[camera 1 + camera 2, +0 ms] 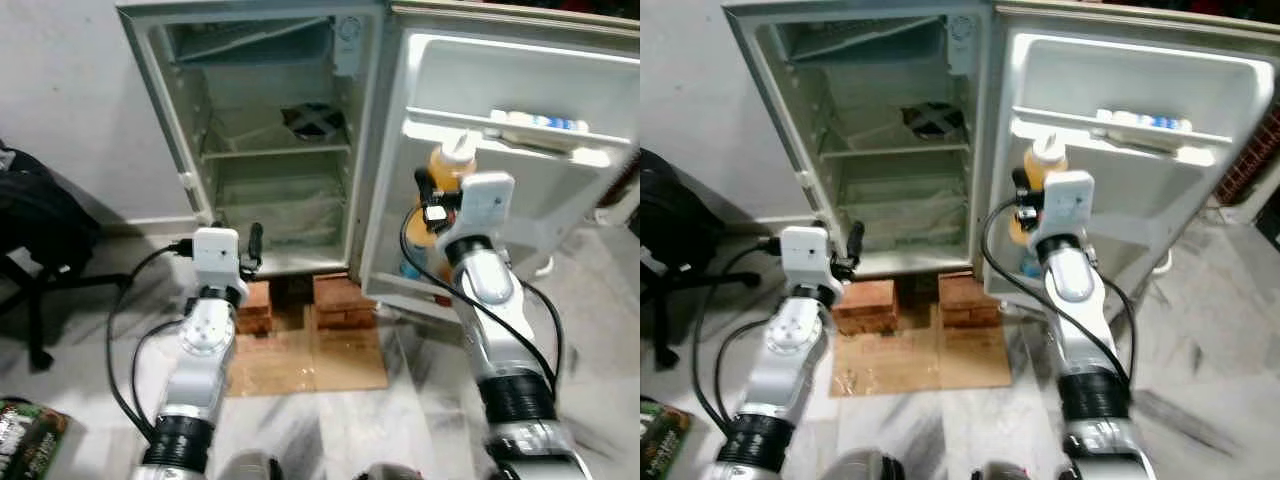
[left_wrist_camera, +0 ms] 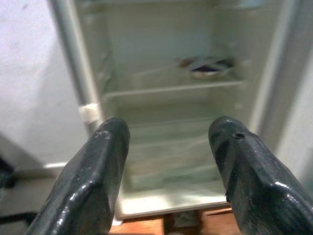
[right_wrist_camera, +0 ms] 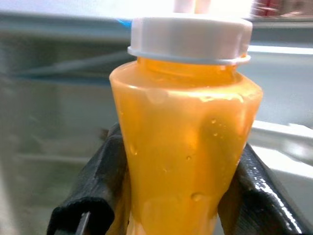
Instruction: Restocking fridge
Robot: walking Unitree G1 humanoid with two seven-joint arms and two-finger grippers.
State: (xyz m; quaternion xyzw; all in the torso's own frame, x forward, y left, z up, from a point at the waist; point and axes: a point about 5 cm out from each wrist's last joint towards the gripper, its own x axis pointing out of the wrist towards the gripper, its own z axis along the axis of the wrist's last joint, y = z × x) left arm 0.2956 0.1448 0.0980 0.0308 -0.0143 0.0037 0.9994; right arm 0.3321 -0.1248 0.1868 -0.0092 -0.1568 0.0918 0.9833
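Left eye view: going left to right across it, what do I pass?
Black chair → left pincer → brick stacks under the open fridge → orange bottle held by the right pincer → white packet on the door shelf.

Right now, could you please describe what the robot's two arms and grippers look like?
Both arms are silver metal tubes with ribbed black collars near the elbows. Each wrist carries a boxy white housing, and black cables loop loosely alongside each arm. The left gripper has two long, glossy black fingers with rounded tips; one tip has a small hole. The right gripper has the same black fingers.
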